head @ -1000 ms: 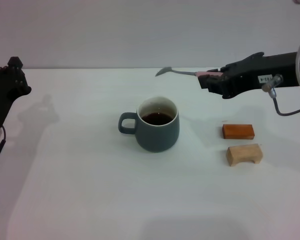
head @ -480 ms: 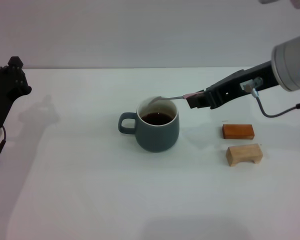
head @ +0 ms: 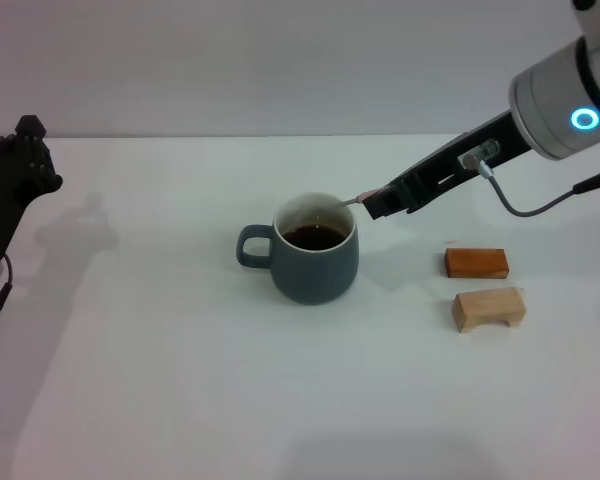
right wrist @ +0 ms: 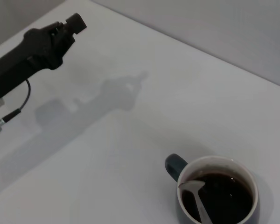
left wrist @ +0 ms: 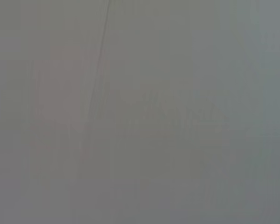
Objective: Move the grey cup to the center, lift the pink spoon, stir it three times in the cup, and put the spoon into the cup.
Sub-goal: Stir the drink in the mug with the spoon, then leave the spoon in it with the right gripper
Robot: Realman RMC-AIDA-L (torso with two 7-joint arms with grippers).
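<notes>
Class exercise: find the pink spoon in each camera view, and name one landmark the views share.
Head view: the pink spoon slants from the right gripper into the grey cup.
Left wrist view: not in it.
Right wrist view: its bowl sits inside the cup's rim.
Shared landmark: the cup.

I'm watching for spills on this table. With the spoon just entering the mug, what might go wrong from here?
The grey cup holds dark liquid well below its rim, but brisk stirring might slosh it over. The right hand holds the pink spoon at a shallow angle across the rim; pressing sideways could nudge or tip the cup. Released like that, the spoon may lever back out. The left hand is parked far left and steadies nothing.
</notes>
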